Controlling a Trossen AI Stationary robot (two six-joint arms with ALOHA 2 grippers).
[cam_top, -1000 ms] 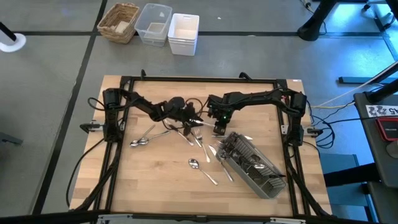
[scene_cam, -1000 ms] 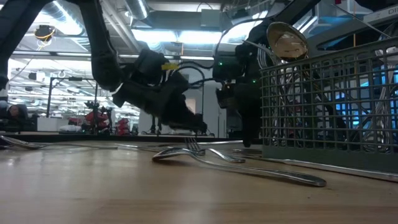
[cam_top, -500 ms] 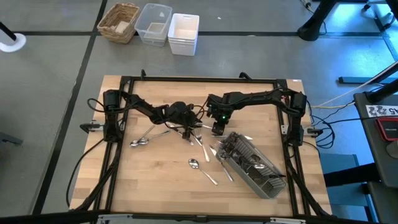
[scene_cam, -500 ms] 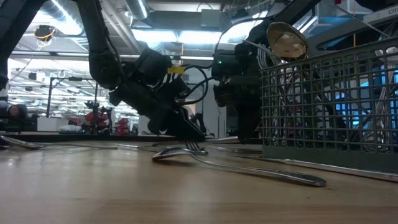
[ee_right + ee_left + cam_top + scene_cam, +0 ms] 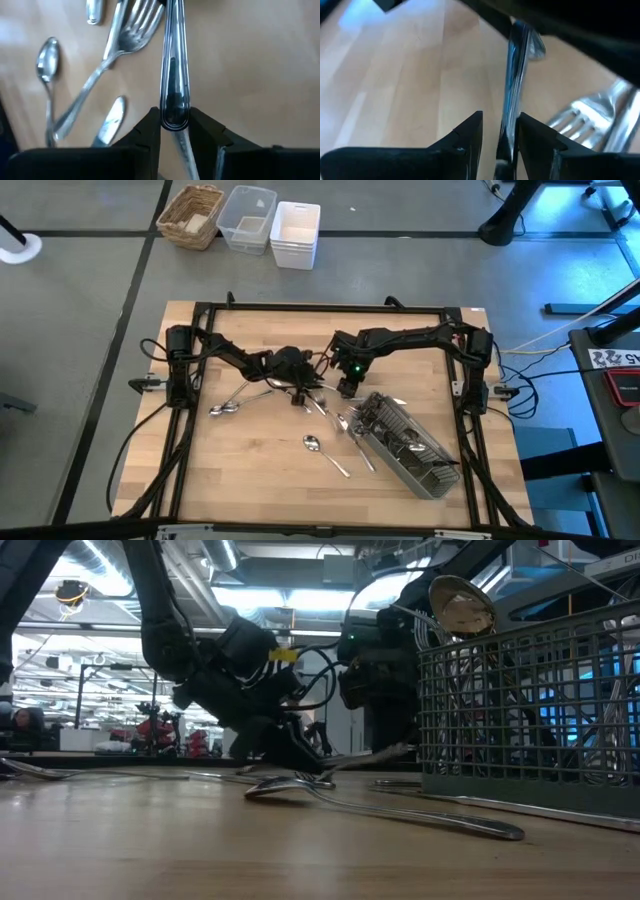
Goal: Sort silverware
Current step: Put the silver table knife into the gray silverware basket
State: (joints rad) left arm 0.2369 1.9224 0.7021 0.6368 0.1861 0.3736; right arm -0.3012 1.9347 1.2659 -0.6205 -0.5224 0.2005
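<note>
A slim shiny piece of silverware (image 5: 372, 757) spans the gap between my two grippers near the table's middle. Its kind cannot be told. My left gripper (image 5: 300, 387) is shut on one end, low over the wood. My right gripper (image 5: 345, 388) is shut on the other end, a little higher. The piece slants up from left gripper to right gripper in the low view. Loose forks (image 5: 131, 27), spoons (image 5: 312, 444) and a knife (image 5: 111, 120) lie flat on the table around them. My left gripper has the piece's narrow shaft (image 5: 512, 115) between its two fingers, seen edge-on and lying along them. The fingers slant down from the table's left. That end is held just above the wood. My right gripper pinches the wide rounded handle end (image 5: 175, 102) between its two fingers. The fingers slant down from the table's right, and the handle runs on ahead of them toward the left gripper. This end is lifted clear of the table.
A grey wire caddy (image 5: 405, 442) lies near the table's right near corner with silverware in it; a spoon (image 5: 462, 605) sticks out. A spoon (image 5: 385, 810) lies nearer the front. A wicker basket (image 5: 190, 215) and white bins (image 5: 295, 232) stand beyond the far edge.
My left gripper has sunk toward the table and the near edge, rolling about its own axis, with the piece still in it. My right gripper has shifted a little and turned at the wrist. The piece now shows slanting between the two grippers.
</note>
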